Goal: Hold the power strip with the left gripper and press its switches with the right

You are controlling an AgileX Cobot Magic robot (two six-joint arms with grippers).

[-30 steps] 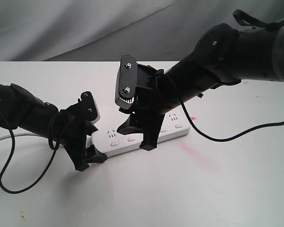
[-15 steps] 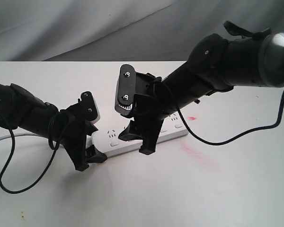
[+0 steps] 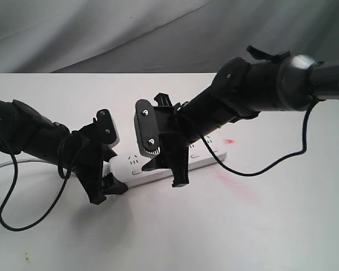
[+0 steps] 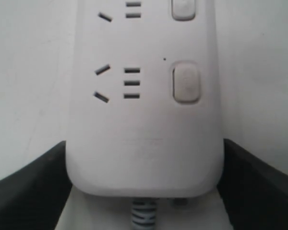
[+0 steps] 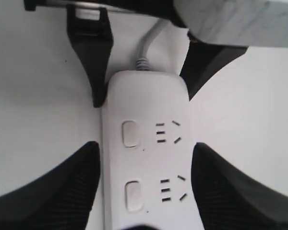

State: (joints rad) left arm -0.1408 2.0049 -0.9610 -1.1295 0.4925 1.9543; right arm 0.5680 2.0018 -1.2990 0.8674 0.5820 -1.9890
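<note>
The white power strip (image 3: 206, 155) lies on the white table, its grey cord (image 3: 11, 162) running off left. My left gripper (image 3: 108, 189) holds the strip's body at the cord end. In the left wrist view its black jaws press both sides of the power strip (image 4: 144, 139), below one of the switches (image 4: 186, 82). My right gripper (image 3: 164, 174) hangs open over the strip's left half, one finger in front and one behind. In the right wrist view my right gripper (image 5: 147, 143) straddles the power strip (image 5: 149, 100), and two switches (image 5: 129, 133) show between the fingers (image 5: 48, 191). I cannot tell whether anything touches a switch.
A red smear (image 3: 233, 182) marks the table right of the strip. A black cable loop (image 3: 8, 217) lies at the front left, and another cable (image 3: 271, 164) sags from the right arm. A grey cloth backdrop (image 3: 101, 34) hangs behind the table.
My right arm has swung lower and the right gripper has shifted slightly left and down over the strip. The left gripper and the strip have not moved.
</note>
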